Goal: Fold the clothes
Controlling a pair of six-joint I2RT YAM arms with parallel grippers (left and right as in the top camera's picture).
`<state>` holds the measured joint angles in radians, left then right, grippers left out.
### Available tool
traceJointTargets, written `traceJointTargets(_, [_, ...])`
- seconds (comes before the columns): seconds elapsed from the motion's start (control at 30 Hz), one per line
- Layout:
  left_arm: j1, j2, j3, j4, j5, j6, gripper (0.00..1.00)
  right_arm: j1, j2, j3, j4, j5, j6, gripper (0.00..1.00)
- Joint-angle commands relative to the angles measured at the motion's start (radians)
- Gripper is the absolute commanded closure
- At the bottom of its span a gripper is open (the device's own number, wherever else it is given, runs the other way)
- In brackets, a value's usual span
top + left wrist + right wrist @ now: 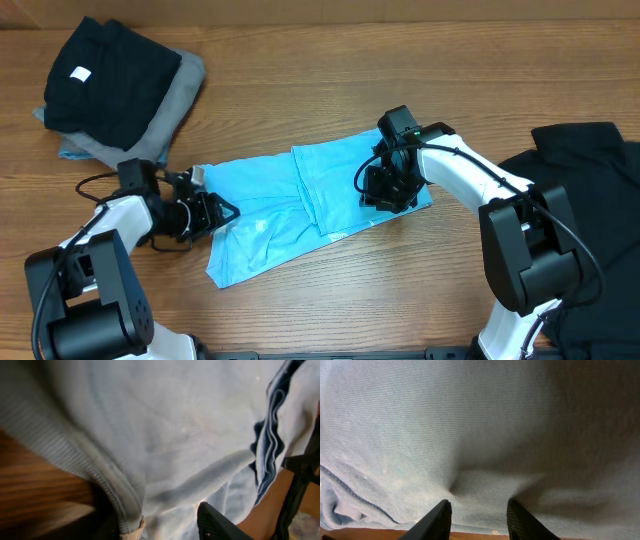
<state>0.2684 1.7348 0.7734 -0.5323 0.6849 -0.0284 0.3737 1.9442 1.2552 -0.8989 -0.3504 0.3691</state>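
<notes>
While the worktop [330,90] carries three lots of clothes, only one looks finished to me. Biggest is the light blue T-shirt [270,215], lying mid-worktop as a long slanted band with its sides turned in. I judge it half folded, the right end already folded over toward the middle. At the right edge a black garment [585,170] sits in a loose heap, unfolded as far as I can see. Top left, a folded stack [115,85] — black over grey — reads as done. My left end effector [212,212] is at the shirt's left end, by its ribbed edge [90,470]; whether it pinches cloth I cannot tell. My right end effector [388,190] presses on the shirt's right end, fingertips [440,517] partly apart with a pucker between them — a grip I cannot confirm.
</notes>
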Motion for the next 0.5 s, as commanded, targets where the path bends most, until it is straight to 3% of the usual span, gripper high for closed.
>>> traceJointTargets(0.0, [-0.074, 0.109, -0.100, 0.013, -0.264, -0.035, 0.46, -0.003, -0.008, 0.002, 0.003, 0.010, -0.002, 0.60])
traceJointTargets(0.17, [-0.102, 0.109, -0.100, 0.024, -0.282, -0.058, 0.48, -0.003, -0.008, 0.002, 0.001, 0.010, -0.003, 0.60])
traceJointTargets(0.47, [-0.102, 0.109, -0.100, 0.023, -0.289, -0.058, 0.72, -0.003, -0.008, 0.002, -0.002, 0.010, -0.003, 0.60])
